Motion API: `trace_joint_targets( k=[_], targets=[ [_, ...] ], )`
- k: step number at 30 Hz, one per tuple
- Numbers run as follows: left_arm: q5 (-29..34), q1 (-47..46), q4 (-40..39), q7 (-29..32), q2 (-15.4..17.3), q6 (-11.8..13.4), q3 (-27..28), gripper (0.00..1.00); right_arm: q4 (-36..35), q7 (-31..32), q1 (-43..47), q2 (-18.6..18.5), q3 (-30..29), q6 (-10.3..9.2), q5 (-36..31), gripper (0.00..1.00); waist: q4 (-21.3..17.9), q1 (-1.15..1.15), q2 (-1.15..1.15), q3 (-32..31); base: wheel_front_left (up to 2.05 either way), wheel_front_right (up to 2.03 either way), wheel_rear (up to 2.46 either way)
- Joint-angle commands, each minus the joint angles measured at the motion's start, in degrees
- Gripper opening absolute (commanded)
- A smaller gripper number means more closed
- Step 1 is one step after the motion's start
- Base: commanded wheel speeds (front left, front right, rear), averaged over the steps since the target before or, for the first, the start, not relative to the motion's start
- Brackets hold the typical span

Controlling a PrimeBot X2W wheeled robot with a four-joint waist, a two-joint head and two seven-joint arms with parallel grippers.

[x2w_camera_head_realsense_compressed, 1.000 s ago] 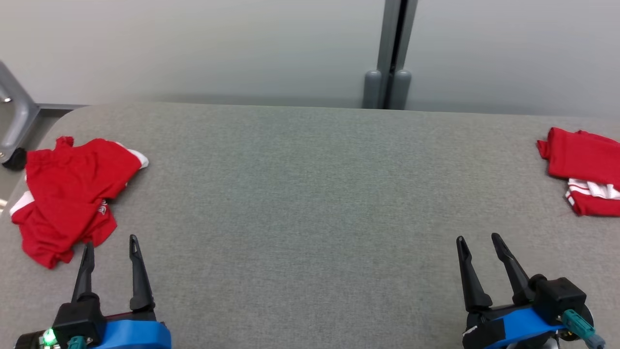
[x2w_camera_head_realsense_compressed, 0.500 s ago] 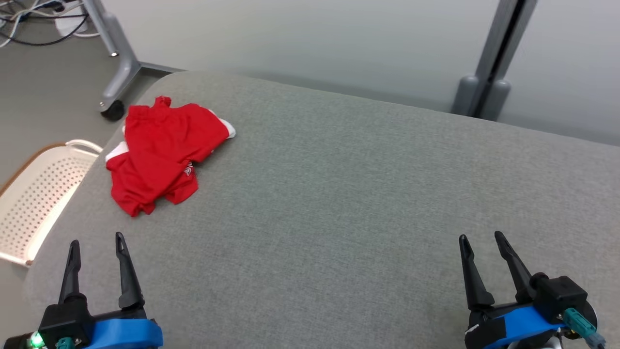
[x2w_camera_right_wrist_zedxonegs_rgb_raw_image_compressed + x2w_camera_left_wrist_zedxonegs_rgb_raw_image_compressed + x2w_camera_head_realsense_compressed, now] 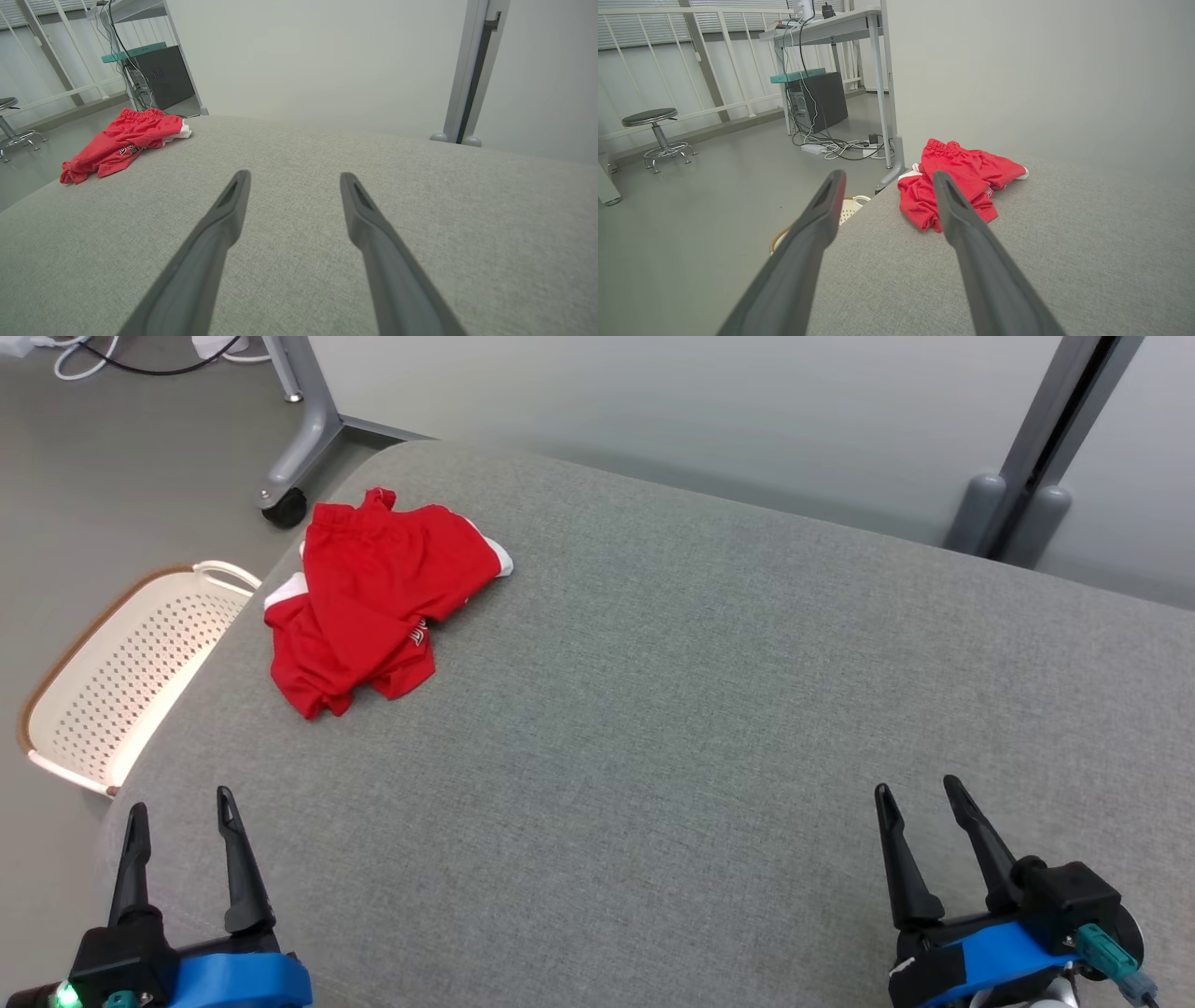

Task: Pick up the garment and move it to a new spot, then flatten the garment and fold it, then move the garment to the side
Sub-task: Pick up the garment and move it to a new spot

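With the left gripper [image 3: 179, 807] and right gripper [image 3: 917, 795] both spread and empty, reach to the crumpled red garment [image 3: 373, 593] at the table's [image 3: 709, 709] far left corner and pinch a raised fold.

There is one crumpled red garment [image 3: 373, 597] on one grey table [image 3: 700, 709]. There are two grippers at the near edge: one left gripper [image 3: 179, 812] and one right gripper [image 3: 920, 793]. On the floor at the left are one white basket [image 3: 121, 681] and, further away, one round stool [image 3: 654, 126].
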Motion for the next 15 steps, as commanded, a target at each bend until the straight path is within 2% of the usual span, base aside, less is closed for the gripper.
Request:
trace_joint_targets(
  k=[1,9,15],
  targets=[
    [-0.57,-0.23,-0.01,-0.01,0.03,0.07,0.42,1.00,-0.19,-0.18,-0.74,-0.15,-0.03,0.01,-0.39,1.00,-0.57,0.00,0.00,0.26,0.00,0.00,0.00],
    [-1.73,-7.24,1.31,-0.01,1.67,-1.34,1.61,1.00,-1.62,-0.18,-2.06,-1.71,-0.36,0.01,-1.44,1.00,-3.81,0.00,0.00,3.57,0.00,0.00,0.00],
    [-3.62,-18.92,4.50,-0.01,5.48,-2.51,4.90,1.00,-5.08,0.36,-4.43,-4.61,-1.15,0.01,-2.28,1.00,-8.42,0.00,0.00,9.46,0.00,0.00,0.00]
  ],
)
